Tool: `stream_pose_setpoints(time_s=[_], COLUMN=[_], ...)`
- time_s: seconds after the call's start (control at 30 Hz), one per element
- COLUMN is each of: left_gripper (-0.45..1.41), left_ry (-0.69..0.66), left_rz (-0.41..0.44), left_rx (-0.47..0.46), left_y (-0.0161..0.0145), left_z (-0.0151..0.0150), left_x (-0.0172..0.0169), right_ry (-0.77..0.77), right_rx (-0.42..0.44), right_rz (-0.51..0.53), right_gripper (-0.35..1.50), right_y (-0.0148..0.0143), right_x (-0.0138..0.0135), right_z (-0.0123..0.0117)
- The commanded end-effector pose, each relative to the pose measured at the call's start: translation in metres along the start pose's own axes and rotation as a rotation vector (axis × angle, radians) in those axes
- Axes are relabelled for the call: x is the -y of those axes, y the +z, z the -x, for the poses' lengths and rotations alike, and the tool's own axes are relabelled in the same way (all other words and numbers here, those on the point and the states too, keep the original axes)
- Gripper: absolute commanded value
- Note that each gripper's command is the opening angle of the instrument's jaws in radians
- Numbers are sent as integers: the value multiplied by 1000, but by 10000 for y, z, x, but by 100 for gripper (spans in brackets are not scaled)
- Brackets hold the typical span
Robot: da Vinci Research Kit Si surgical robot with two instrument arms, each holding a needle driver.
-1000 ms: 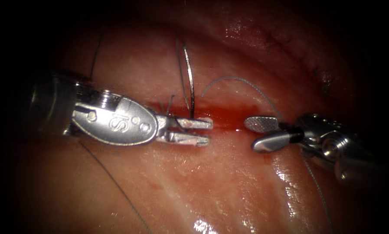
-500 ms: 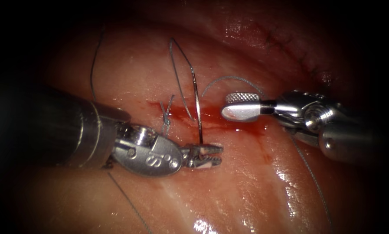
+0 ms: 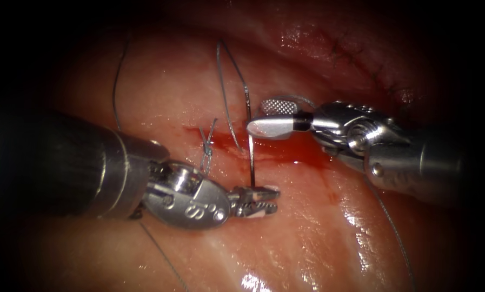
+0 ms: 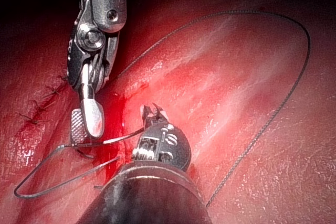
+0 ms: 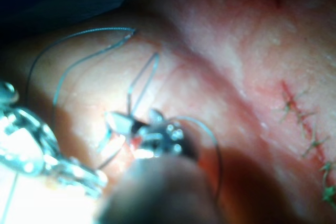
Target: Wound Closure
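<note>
My left tool [image 3: 264, 200] lies on the near side of the cut [image 3: 285, 154], jaws shut on the curved needle [image 3: 247, 111] at its lower end. The needle stands upright, free of the tissue [image 3: 307, 227]. Thread [image 3: 224, 103] runs from the needle's top back down to the cut. My right tool [image 3: 257, 116] comes in from the right with its jaws open, their tips right beside the needle's middle and nothing held. In the left wrist view the left tool [image 4: 152, 111] holds the needle [image 4: 113, 141] below the open right tool [image 4: 86, 137].
A tied stitch [image 3: 206, 150] with short cut ends sits at the cut's left end. Red fluid pools along the cut. Older stitches [image 3: 361, 54] mark the tissue at the far right. Loose thread [image 3: 396, 232] trails off under the right tool.
My left tool has moved down and nearer, carrying the needle away from the cut. My right tool has moved left and up, its open jaws now next to the needle.
</note>
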Motion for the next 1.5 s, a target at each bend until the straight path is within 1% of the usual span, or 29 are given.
stream_pose_setpoints(time_s=[0.03,0.23,0.4,0.57,0.6,0.63,0.67,0.8,1.0,1.03,1.07,1.1,1.13,1.17,1.23,1.27,1.3,1.4,1.43,1.47,1.5], left_gripper=[-45,-45,-45,-45,-45,-45,-45,-45,-45,39,39,86,101,110,123,123,123,120,115,115,108], left_ry=[5,20,25,25,25,25,25,25,24,5,5,-96,-180,-217,-273,-273,-316,-350,-376,-376,-398], left_rz=[1,1,4,5,5,5,5,11,12,17,17,23,29,34,57,57,78,88,105,105,117], left_rx=[0,-2,-12,-14,-15,-15,-15,-26,-28,-28,-28,-28,-28,-32,-60,-60,-85,-92,-116,-116,-119], left_y=[8,12,11,10,10,10,10,7,5,3,3,0,-4,-7,-18,-18,-29,-36,-43,-43,-46], left_z=[1,-3,-7,-8,-8,-8,-8,-7,-6,-5,-5,-4,-4,-3,-4,-4,-6,-8,-8,-8,-6], left_x=[-7,-6,-7,-8,-8,-8,-8,-6,-6,-3,-3,0,2,4,8,8,10,8,5,5,5], right_ry=[0,-29,-33,-58,-58,-59,-60,-74,-73,-70,-70,-74,-73,-78,-139,-139,-182,-215,-256,-256,-285], right_rx=[8,33,32,19,19,19,16,31,32,23,23,4,-8,-22,-83,-83,-126,-148,-160,-160,-164], right_rz=[-7,-17,-15,-21,-21,-21,-23,-40,-41,-47,-47,-55,-63,-66,-65,-65,-59,-48,-45,-45,-42], right_gripper=[81,77,61,56,49,27,-35,-35,-35,-35,-35,-35,-35,-35,-35,-35,-35,-35,-35,-35,-35], right_y=[9,18,18,17,17,17,17,16,13,11,11,8,6,5,0,0,-3,-4,-3,-3,-3], right_x=[-1,-1,-3,-7,-7,-7,-7,-4,-6,-7,-7,-9,-11,-13,-22,-22,-30,-34,-35,-35,-34], right_z=[8,17,15,9,9,9,11,19,17,14,14,12,11,10,6,6,3,1,0,0,1])
